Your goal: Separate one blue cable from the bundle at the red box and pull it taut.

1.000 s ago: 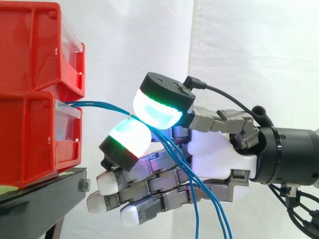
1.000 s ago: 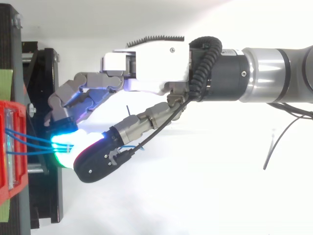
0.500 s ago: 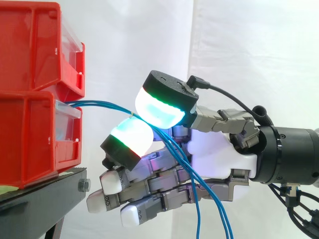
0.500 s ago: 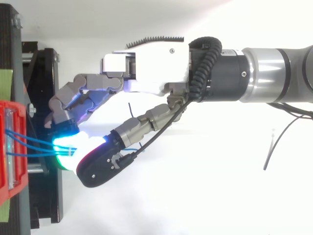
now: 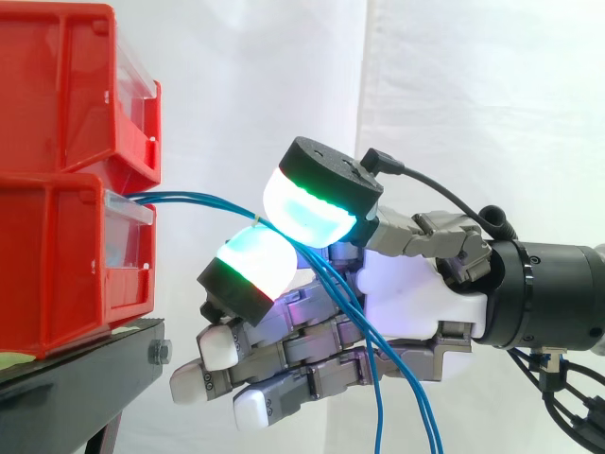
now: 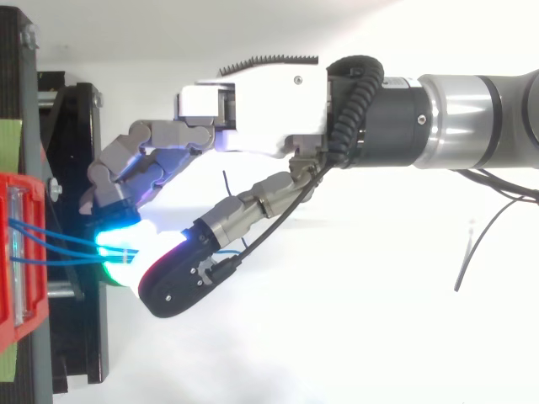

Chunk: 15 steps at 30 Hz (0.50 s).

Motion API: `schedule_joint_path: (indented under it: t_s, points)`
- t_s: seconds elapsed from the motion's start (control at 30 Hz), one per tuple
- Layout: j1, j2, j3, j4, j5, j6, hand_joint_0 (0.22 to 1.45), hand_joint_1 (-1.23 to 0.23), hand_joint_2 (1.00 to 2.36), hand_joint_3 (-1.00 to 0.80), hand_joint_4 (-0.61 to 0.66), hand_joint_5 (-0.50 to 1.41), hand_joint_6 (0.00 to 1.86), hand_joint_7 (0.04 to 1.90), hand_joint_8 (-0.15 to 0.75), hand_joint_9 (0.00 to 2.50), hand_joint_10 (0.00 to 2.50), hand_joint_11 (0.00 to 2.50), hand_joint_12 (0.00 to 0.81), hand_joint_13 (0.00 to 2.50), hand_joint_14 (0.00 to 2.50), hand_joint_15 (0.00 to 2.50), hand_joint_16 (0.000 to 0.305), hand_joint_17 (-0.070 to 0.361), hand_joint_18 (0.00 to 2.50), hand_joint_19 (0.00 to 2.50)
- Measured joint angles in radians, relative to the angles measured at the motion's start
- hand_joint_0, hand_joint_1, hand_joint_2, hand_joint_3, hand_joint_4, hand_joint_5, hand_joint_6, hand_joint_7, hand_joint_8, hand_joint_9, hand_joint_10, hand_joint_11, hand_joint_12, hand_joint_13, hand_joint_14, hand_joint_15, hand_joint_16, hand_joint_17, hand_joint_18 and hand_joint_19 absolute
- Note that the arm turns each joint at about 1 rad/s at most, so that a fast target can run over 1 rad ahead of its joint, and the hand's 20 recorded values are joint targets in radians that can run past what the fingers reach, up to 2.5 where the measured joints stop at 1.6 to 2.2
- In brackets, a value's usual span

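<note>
Robot hand [image 5: 416, 295] reaches in from the right, fingers pointing at the bins, and is clamped on the blue cables [image 5: 194, 198]: two pads [image 5: 312, 203] glowing cyan and green meet on the strands, one above and one below. From above, these pads press together just off the edge of the black stand [image 6: 80, 337]. The other fingers [image 5: 219, 345] lie lower and straighter, with their pale tips pointing left toward the stand and not touching it.

Several strands, not just one, pass through the pinch. They leave the front of the lower red bin [image 5: 57, 255], run nearly level to the pads in shallow curves, and bunch together where they enter the grip. Past the pads they fall loosely across the palm and off the bottom of the side view.

An upper red bin [image 5: 57, 85] sits stacked on the lower one, both on the stand, with a white curtain [image 5: 473, 95] behind.
</note>
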Motion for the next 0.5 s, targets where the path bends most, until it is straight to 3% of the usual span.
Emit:
schedule_joint_path:
  t_s: [0.27, 0.5]
  points:
    - [-0.002, 0.0, -0.001, -0.003, -0.005, -0.017, 0.81, -0.93, 1.0, -0.5, 0.07, -0.19, 0.91, 1.14, 0.294, 0.78, 0.02, 0.6, 0.311, 0.49, 0.01, 0.24, 0.041, 0.092, 0.57, 0.46]
    - [-0.003, 0.0, -0.001, -0.003, -0.012, -0.03, 0.75, -0.91, 1.0, -0.5, 0.11, -0.19, 0.91, 1.13, 0.293, 0.81, 0.02, 0.6, 0.305, 0.52, 0.01, 0.24, 0.041, 0.092, 0.62, 0.45]
